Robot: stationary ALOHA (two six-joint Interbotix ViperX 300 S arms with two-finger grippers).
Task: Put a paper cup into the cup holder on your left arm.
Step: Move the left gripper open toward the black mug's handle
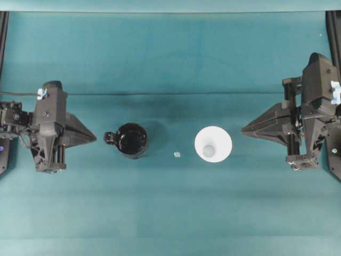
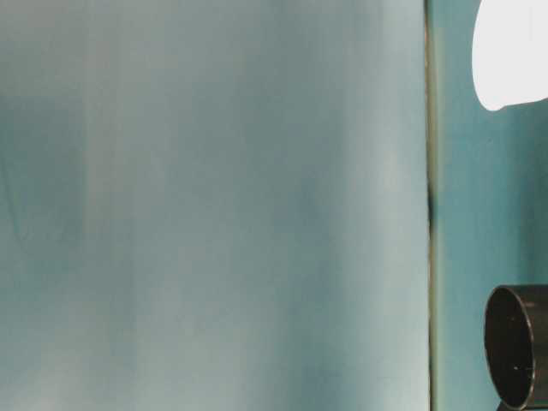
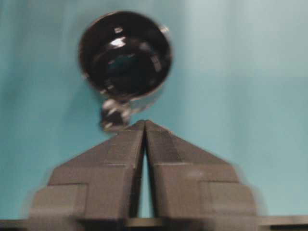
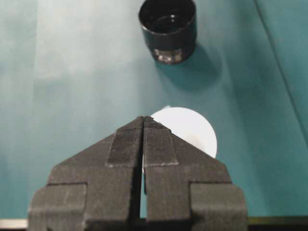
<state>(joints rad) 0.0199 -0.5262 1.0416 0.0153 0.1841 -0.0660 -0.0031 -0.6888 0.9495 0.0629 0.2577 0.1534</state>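
Teal cloth [image 1: 170, 58] covers the whole table, with a faint seam line running across it behind the objects. Near the middle of the overhead view the paper cup [image 1: 213, 144] stands upright on its small flat bottom, its wide round rim facing straight up and its long axis vertical. Nothing shows inside it but its own pale floor. To its left, well apart, stands the cup holder [image 1: 131, 140], a glossy black cylinder, also upright and open at the top, its dark inside showing only reflections. Its stub handle sticks out toward the left gripper [image 1: 95, 137]. Between cup and holder lies a tiny pale scrap [image 1: 177, 154], touching neither; no other object lies on the line between them.

Both arms sit at the table's outer sides, each pointing inward. The left gripper's tips meet just short of the holder's handle, with a thin slit between the fingers farther back, as the blurred left wrist view shows; it grips nothing. The right gripper [image 1: 243, 128] is pressed together, empty, its tip near the cup's rim but apart from it.
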